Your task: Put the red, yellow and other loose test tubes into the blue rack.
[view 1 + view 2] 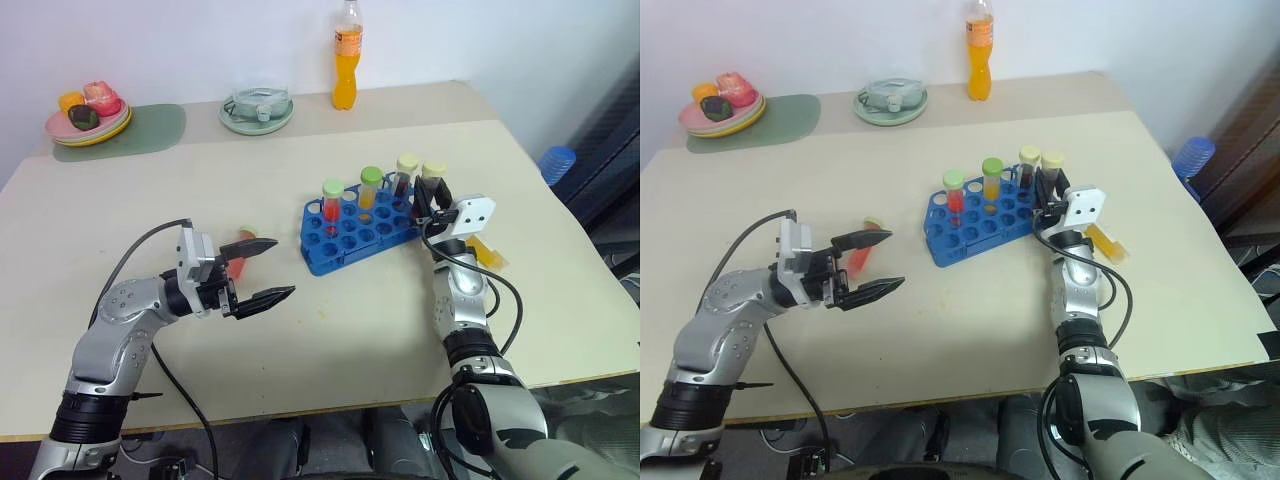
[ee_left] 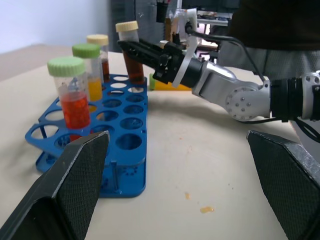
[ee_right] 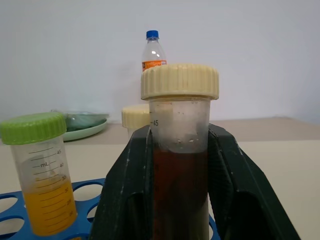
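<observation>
The right hand (image 1: 432, 203) grips a cream-capped brown tube (image 3: 180, 165) upright over the blue rack (image 1: 350, 236); the left hand (image 1: 268, 270) gapes empty.

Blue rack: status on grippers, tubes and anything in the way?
Left gripper open, empty. Right gripper shut on cream-capped dark tube at blue rack. Loose red tube and yellow tube on table. Nothing blocking.

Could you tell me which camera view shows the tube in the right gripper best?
The right wrist view: the tube with brown liquid and cream cap stands large between the right gripper fingers. The head views show it small at the blue rack; the left wrist view shows it sideways.
</observation>
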Robot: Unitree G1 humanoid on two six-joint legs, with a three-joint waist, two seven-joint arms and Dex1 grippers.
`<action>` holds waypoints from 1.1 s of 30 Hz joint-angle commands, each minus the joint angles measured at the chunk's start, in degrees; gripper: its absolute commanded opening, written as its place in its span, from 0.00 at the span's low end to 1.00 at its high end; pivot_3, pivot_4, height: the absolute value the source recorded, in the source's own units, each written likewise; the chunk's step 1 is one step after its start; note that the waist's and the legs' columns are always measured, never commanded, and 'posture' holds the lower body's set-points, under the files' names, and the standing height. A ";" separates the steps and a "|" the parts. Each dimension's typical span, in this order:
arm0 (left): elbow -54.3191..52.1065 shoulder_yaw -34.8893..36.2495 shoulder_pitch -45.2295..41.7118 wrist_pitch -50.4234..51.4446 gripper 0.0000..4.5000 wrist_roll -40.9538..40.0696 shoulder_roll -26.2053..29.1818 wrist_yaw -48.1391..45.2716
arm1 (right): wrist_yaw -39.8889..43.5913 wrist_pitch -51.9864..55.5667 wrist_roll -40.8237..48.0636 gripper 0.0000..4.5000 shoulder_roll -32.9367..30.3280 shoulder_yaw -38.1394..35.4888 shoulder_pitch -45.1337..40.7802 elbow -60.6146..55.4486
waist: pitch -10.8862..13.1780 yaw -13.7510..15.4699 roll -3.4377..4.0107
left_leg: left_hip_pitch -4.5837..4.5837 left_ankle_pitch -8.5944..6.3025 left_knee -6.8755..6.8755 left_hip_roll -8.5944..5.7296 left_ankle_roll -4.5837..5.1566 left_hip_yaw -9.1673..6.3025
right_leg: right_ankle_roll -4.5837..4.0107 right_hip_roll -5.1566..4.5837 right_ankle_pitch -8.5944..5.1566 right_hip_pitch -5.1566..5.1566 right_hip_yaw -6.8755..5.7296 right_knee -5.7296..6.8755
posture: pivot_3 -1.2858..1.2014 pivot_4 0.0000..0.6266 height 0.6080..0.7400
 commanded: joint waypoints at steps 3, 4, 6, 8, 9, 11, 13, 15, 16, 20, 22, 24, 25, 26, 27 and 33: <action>-2.54 0.93 0.39 0.42 1.00 -0.51 0.45 0.54 | 2.19 -0.93 2.08 0.48 0.01 -0.45 -0.78 -0.76 | 0.00 -0.07 0.00 | 0.00 0.00 0.00 0.00 0.00 0.00 | 0.00 0.00 0.00 -0.01 0.00 0.00 | 0.52 0.24 1.00; -2.61 0.94 0.41 0.50 1.00 -0.52 0.43 0.60 | 1.50 -1.33 1.41 0.58 -0.16 -0.31 -0.76 -0.88 | 0.01 -0.07 0.01 | -0.01 0.00 -0.01 0.00 0.00 0.00 | 0.00 0.00 0.00 -0.02 0.00 0.00 | 0.52 0.24 1.00; -2.86 0.98 0.51 0.66 1.00 -0.55 0.34 0.76 | 0.89 -1.03 0.96 0.80 -0.28 -0.13 -0.63 -1.86 | 0.01 -0.06 0.02 | -0.02 0.00 -0.01 0.00 0.00 0.01 | 0.00 0.00 0.00 -0.05 0.00 0.01 | 0.52 0.24 1.00; -2.87 0.90 0.45 0.71 1.00 -0.53 0.18 0.96 | 1.57 0.43 0.78 0.99 -0.70 0.69 0.22 -4.43 | 0.01 -0.02 0.02 | -0.02 0.00 -0.02 0.00 0.00 0.01 | 0.00 0.00 0.00 -0.05 0.01 0.01 | 0.52 0.24 1.00; -2.87 0.74 0.42 0.64 1.00 -0.42 0.08 1.03 | 2.10 1.97 0.95 0.99 -1.07 1.18 1.05 -6.62 | 0.01 0.03 0.02 | -0.02 0.00 -0.01 0.00 0.00 0.01 | 0.00 0.00 0.00 -0.05 0.01 0.01 | 0.52 0.24 1.00; -2.80 0.50 0.30 0.59 1.00 -0.34 -0.14 1.16 | 2.77 5.21 1.21 0.99 -1.98 2.03 2.82 -11.43 | 0.01 0.15 0.02 | -0.03 0.00 -0.01 0.00 0.00 0.00 | 0.00 0.00 0.00 -0.05 0.01 0.01 | 0.52 0.24 1.00; -2.81 0.32 0.25 0.56 1.00 -0.27 -0.30 1.29 | 2.70 8.48 1.31 0.99 -2.91 2.54 4.53 -15.83 | 0.01 0.22 0.02 | -0.04 0.00 0.00 0.00 0.00 0.00 | 0.00 0.00 0.00 -0.05 0.01 0.01 | 0.52 0.24 1.00; -2.60 -0.01 0.05 0.45 1.00 -0.12 -0.58 1.34 | 3.44 17.37 4.15 0.99 -4.70 3.11 7.66 -24.31 | 0.01 0.33 0.02 | -0.04 0.00 0.00 -0.01 0.00 0.00 | 0.00 0.00 0.00 -0.04 0.01 0.00 | 0.52 0.24 1.00; -2.50 -0.13 -0.02 0.39 1.00 -0.06 -0.68 1.34 | 3.46 21.61 5.66 0.99 -5.29 3.14 8.97 -27.96 | 0.01 0.41 0.03 | -0.05 0.00 0.00 -0.01 0.00 0.00 | 0.00 0.00 0.00 -0.05 0.01 0.00 | 0.52 0.24 1.00; -1.77 -0.83 -0.59 0.02 1.00 0.32 -1.36 1.09 | 2.87 37.38 4.80 0.99 -13.08 3.56 16.48 -46.38 | 0.01 0.70 0.03 | -0.11 0.00 0.01 -0.02 0.00 -0.01 | 0.00 -0.02 0.00 -0.06 0.01 -0.02 | 0.52 0.24 1.00; -1.22 -1.39 -0.88 -0.59 1.00 0.88 -1.51 0.47 | 4.91 46.90 8.98 0.99 -17.81 3.04 20.70 -55.29 | 0.01 0.81 0.03 | -0.11 -0.01 0.02 -0.03 0.01 -0.01 | 0.00 -0.02 0.00 -0.07 0.02 -0.02 | 0.52 0.24 1.00; -0.65 -1.64 -1.36 -0.84 1.00 1.14 -1.90 0.25 | 5.50 57.15 13.81 0.99 -22.21 1.57 23.71 -62.38 | 0.01 0.92 0.02 | -0.10 -0.01 0.00 -0.02 0.01 -0.01 | 0.00 -0.03 0.00 -0.05 0.03 -0.03 | 0.52 0.24 1.00; -0.36 -1.71 -1.65 -0.92 1.00 1.20 -2.08 0.12 | 5.18 61.84 15.88 0.99 -24.22 0.48 24.27 -64.76 | 0.01 1.04 0.03 | -0.10 -0.01 0.00 -0.02 0.01 0.00 | 0.00 -0.03 0.00 -0.04 0.02 -0.04 | 0.52 0.24 1.00; 0.08 -1.86 -2.01 -1.09 1.00 1.31 -2.33 -0.04 | 5.29 69.18 20.74 0.99 -27.10 -1.58 23.99 -66.30 | 0.01 1.06 0.01 | -0.10 -0.01 0.01 -0.02 0.02 0.02 | 0.00 -0.05 0.00 -0.03 0.04 -0.05 | 0.52 0.24 1.00; 0.41 -1.98 -2.24 -1.25 1.00 1.39 -2.46 -0.16 | 5.38 74.35 24.31 0.99 -29.02 -3.08 23.60 -67.23 | 0.01 1.22 0.02 | -0.10 -0.01 0.04 -0.02 0.02 0.02 | 0.00 -0.05 0.00 -0.01 0.04 -0.07 | 0.52 0.24 1.00; 2.61 -3.22 -3.65 -2.48 1.00 1.90 -3.40 -1.91 | 10.71 94.55 25.76 0.99 -46.32 -0.04 10.65 -53.54 | 0.02 1.94 0.03 | -0.10 -0.03 0.11 -0.01 0.06 0.12 | 0.00 -0.09 0.00 0.02 0.05 -0.11 | 0.52 0.24 1.00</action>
